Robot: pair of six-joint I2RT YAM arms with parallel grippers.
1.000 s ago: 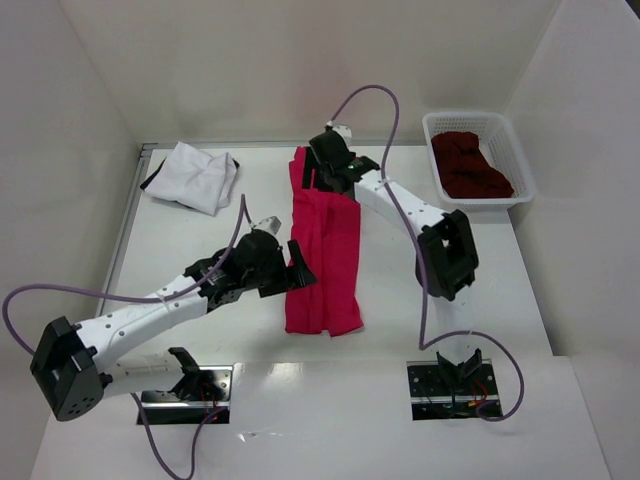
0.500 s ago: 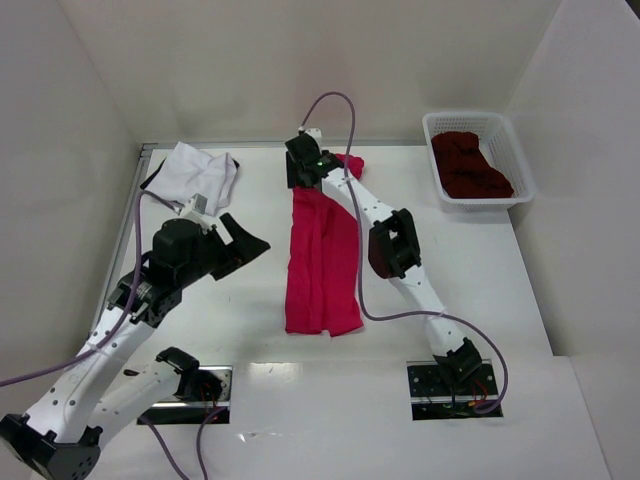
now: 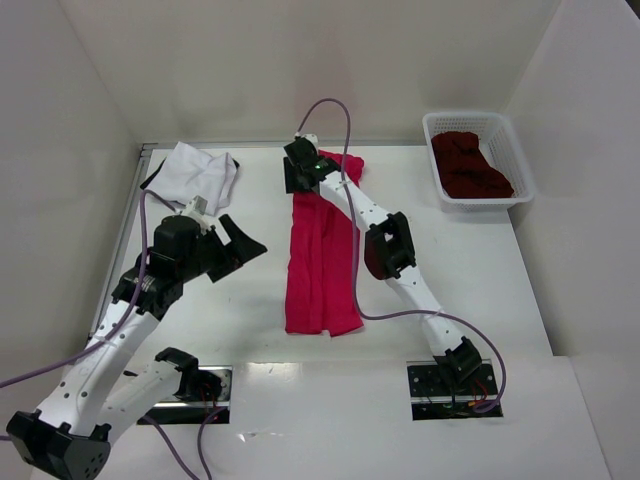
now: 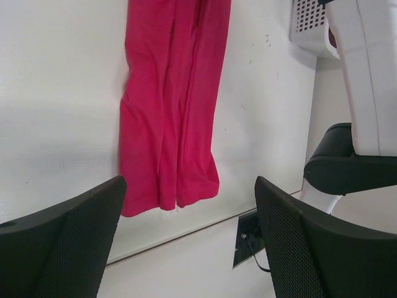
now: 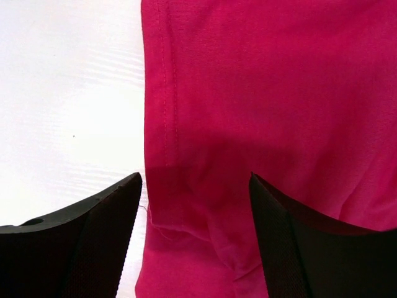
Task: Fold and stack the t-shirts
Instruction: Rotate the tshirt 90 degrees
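Note:
The crimson-red t-shirt lies folded into a long narrow strip down the middle of the table; it also shows in the left wrist view and fills the right wrist view. My right gripper is open, low over the strip's far end, its fingers astride the cloth without gripping it. My left gripper is open and empty, raised to the left of the strip. The white t-shirt with dark trim lies crumpled at the far left. The dark maroon t-shirt sits in the basket.
The white lattice basket stands at the far right by the wall; its corner shows in the left wrist view. White enclosure walls close in the table. The arm bases sit at the near edge.
My left gripper let go of the strip's left edge, lifted and drew back to the left. My right gripper moved left to the strip's far end and lowered over it.

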